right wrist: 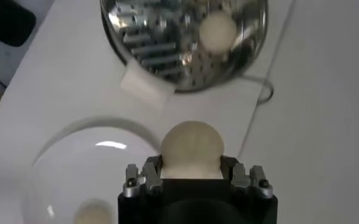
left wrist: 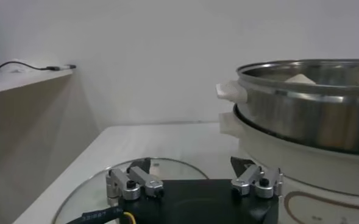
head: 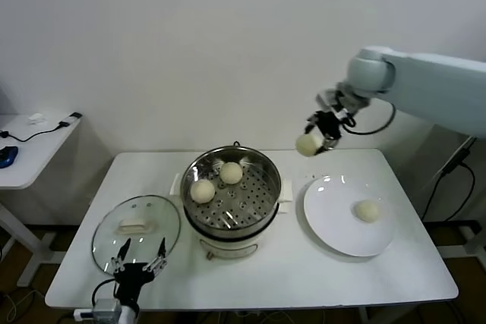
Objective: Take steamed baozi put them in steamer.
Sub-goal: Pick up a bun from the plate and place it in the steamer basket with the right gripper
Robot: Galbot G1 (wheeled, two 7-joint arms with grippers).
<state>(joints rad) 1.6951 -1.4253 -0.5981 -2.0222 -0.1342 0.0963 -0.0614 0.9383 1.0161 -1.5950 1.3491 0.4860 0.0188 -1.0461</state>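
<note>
The steel steamer point(head: 267, 176) stands mid-table with two cream-white baozi on its perforated tray, one point(head: 202, 190) at its left and one point(head: 231, 173) farther back. My right gripper point(head: 313, 142) is shut on a third baozi point(head: 307, 144) and holds it in the air, above the table between the steamer and the white plate point(head: 334, 221). In the right wrist view the held baozi point(right wrist: 191, 150) sits between the fingers, with the steamer point(right wrist: 161, 45) beyond. A fourth baozi point(head: 367, 210) lies on the plate. My left gripper point(head: 137, 256) is open, low at the front left, over the glass lid.
The round glass lid point(head: 137, 224) lies flat at the table's front left. A side table point(head: 30, 149) with a cable and a blue object stands at the far left. The wall runs close behind the table.
</note>
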